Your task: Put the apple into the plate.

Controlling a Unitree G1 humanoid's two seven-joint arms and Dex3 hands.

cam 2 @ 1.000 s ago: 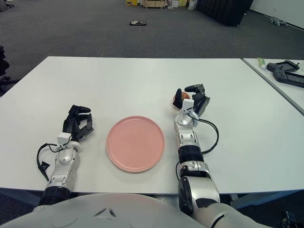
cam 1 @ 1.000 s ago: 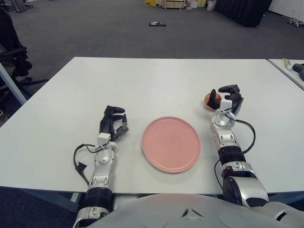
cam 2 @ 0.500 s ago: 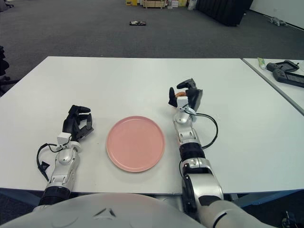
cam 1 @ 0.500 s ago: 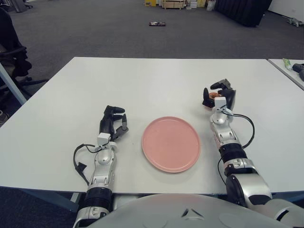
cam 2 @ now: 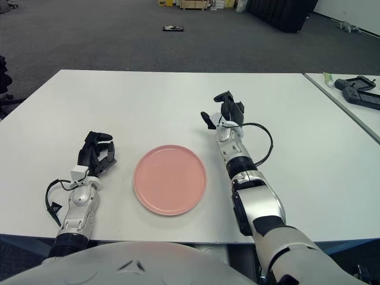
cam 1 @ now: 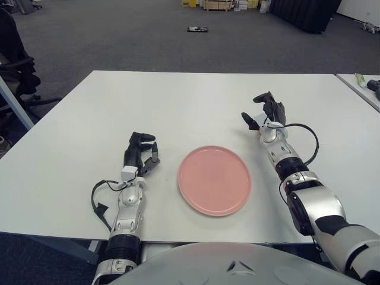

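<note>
On the white desk [cam 1: 178,101] a round pink plate [cam 1: 214,180] lies flat near the front edge, with nothing on it. The right robot hand [cam 1: 263,114] is up beyond the plate's far right side, its thumb spread wide apart from its dark fingers [cam 1: 262,97]; only a small orange sliver shows just under them at the wrist side, so the apple [cam 1: 260,132] is almost wholly hidden behind the hand, and it cannot be told for certain whether the fingers grip it or merely cover it. That spot is well apart from the plate's rim. A black cable [cam 1: 304,148] loops off the right forearm. The left robot hand [cam 1: 141,154] shows left of the plate, fingers loosely bent and holding nothing.
</note>
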